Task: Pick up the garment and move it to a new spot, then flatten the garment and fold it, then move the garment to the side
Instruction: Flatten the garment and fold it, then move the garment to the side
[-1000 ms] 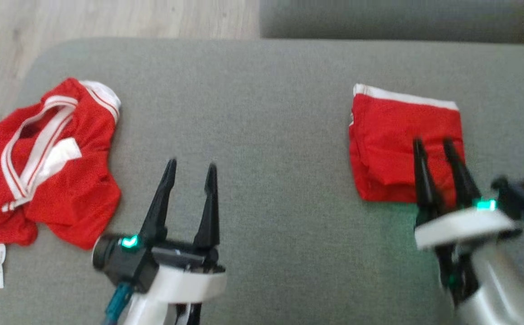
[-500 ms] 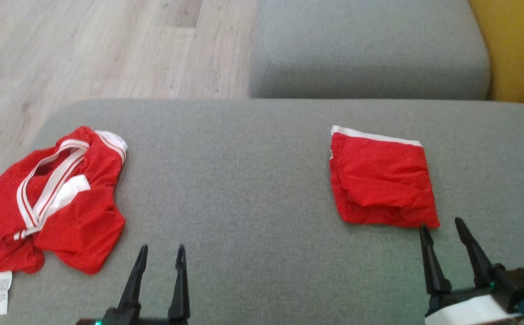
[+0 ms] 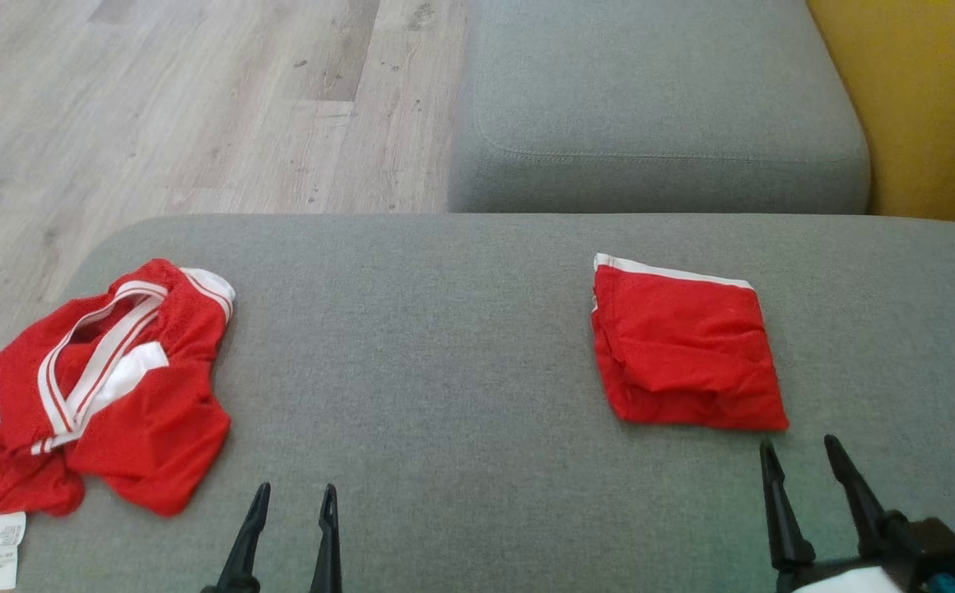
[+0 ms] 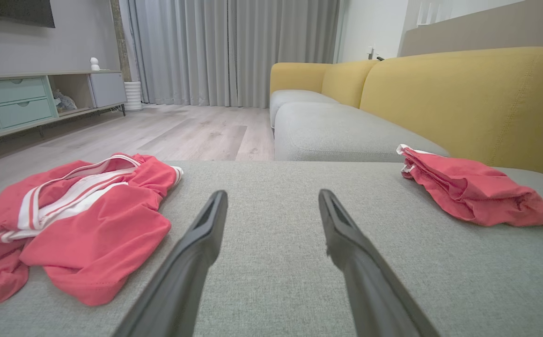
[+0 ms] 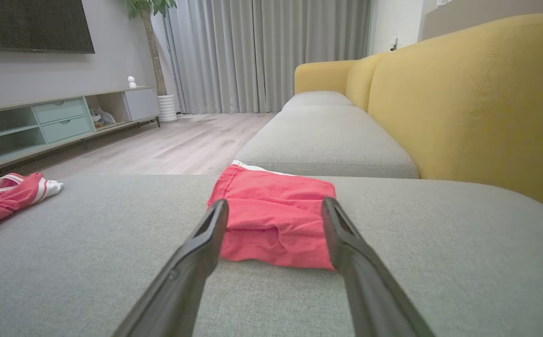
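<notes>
Head view first: the folded red garment sits flat on the right part of the grey cushion, white band along its far edge. The right gripper hangs just on the near side of it, fingers spread, nothing between them and not touching the cloth. The left gripper pokes up at the bottom edge, also spread wide and empty. Over on the left part of the cushion there's a crumpled red garment with white stripes, a white tag trailing off its near corner. Left wrist view: the left gripper is wide open over bare grey fabric, crumpled garment off to the left, folded one far right near the yellow sofa back. Right wrist view: the right gripper is open too, its fingers framing the folded garment, which lies just beyond the tips.
</notes>
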